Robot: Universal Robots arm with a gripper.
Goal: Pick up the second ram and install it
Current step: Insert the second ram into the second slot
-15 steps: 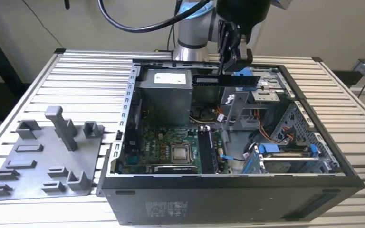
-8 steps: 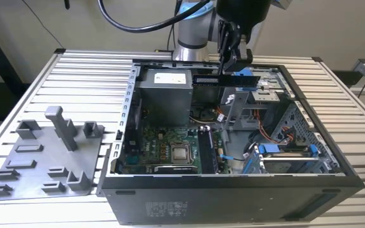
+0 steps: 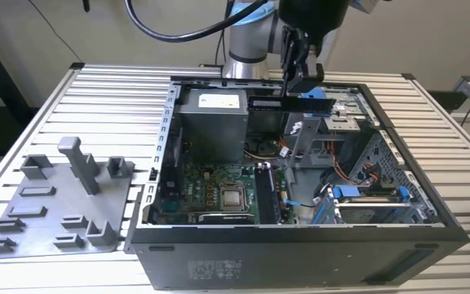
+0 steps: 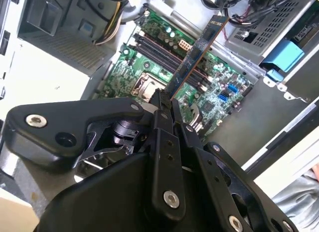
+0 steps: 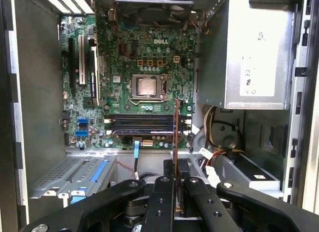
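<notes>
A white slatted table (image 3: pixel 112 92) carries an open computer case (image 3: pixel 300 251), lying on its side with its inside facing up. Just beside the case, at the exterior view's left, rests a grey fixture plate (image 3: pixel 47 211) with upright pegs. Inside the case a grey power supply (image 3: pixel 210 122) sits at the far end, and the green motherboard (image 3: pixel 210 190) lies next to it, nearer the case's front wall. Blue drive carriers (image 3: pixel 366 191) fill the corner at the exterior view's right.

The gripper (image 3: pixel 303 84) hangs above the case, over its far half. Its black fingers (image 4: pixel 160 117) are pinching the second ram (image 3: pixel 292 103) near the middle of its long edge. The stick is in the air, level, clear of the board and well above it (in the exterior view it sits just to the right of the power supply's top).

In the second wrist view the second ram (image 4: pixel 197 50) reaches out from the fingers over the memory slots (image 4: pixel 159 50). In the first wrist view it is seen edge-on (image 5: pixel 176 127), a thin line crossing the slots (image 5: pixel 144 126) near the processor socket (image 5: pixel 147 87).
</notes>
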